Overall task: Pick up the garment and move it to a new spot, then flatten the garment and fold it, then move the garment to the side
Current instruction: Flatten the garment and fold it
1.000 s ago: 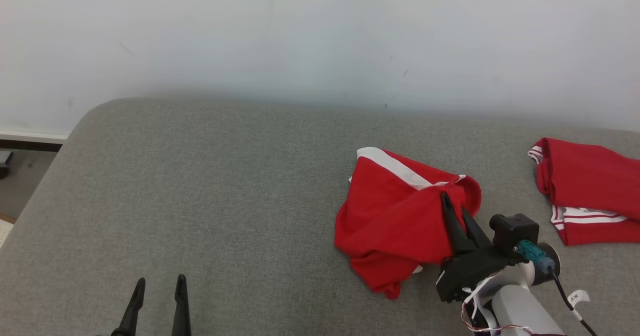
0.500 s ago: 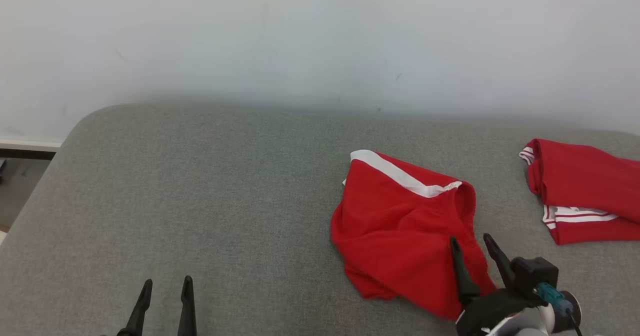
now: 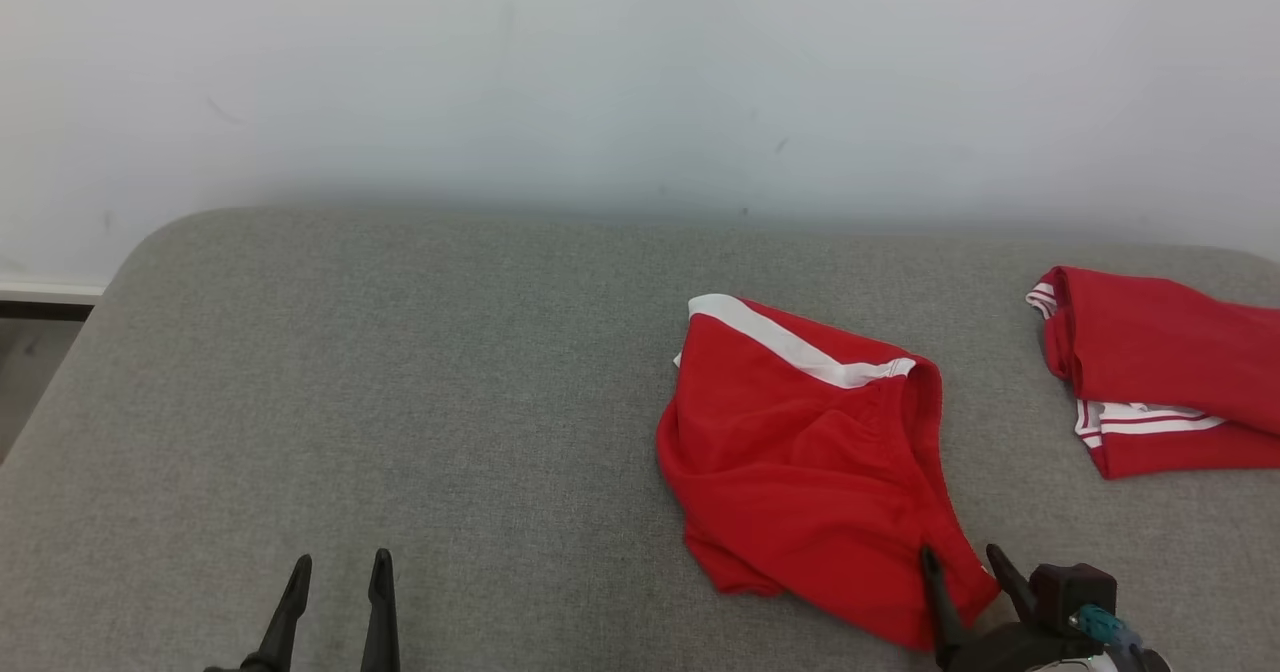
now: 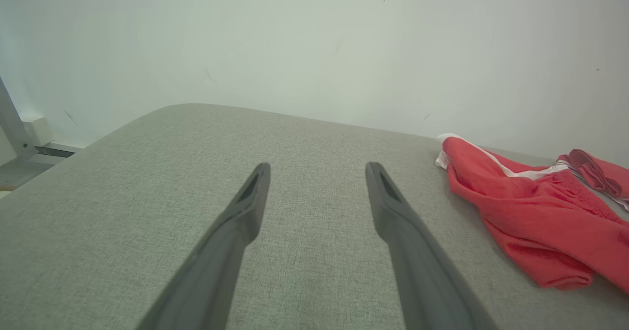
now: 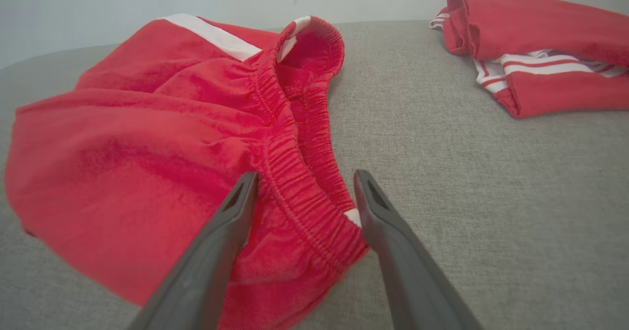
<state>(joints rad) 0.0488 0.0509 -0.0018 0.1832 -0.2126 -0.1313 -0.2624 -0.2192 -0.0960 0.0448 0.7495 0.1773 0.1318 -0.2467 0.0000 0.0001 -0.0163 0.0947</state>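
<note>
My right gripper [image 3: 958, 552] sits low at the near right of the head view. Its fingers point away toward the wall [image 3: 600, 72], spread wide and holding nothing. In its wrist view the gathered waistband [image 5: 290, 163] of the red shorts [image 3: 800, 452] runs up between the two fingers without being pinched (whether either finger brushes the cloth I cannot tell). My left gripper [image 3: 342, 557] rests at the near left, fingers likewise wide apart with nothing between them, well apart from the shorts.

The shorts lie crumpled on the grey cushion [image 3: 400, 372], right of centre, with a white stripe [image 3: 790, 347] along their far edge and their near corner just at my right fingertips. A second red garment [image 3: 1160, 362] with white bands lies further right, and a strip of cushion separates it from the shorts.

The cushion's far edge meets the wall. Its left corner is rounded, with floor [image 3: 30, 372] beyond it. From the shorts leftward to that corner the cushion is open fabric
</note>
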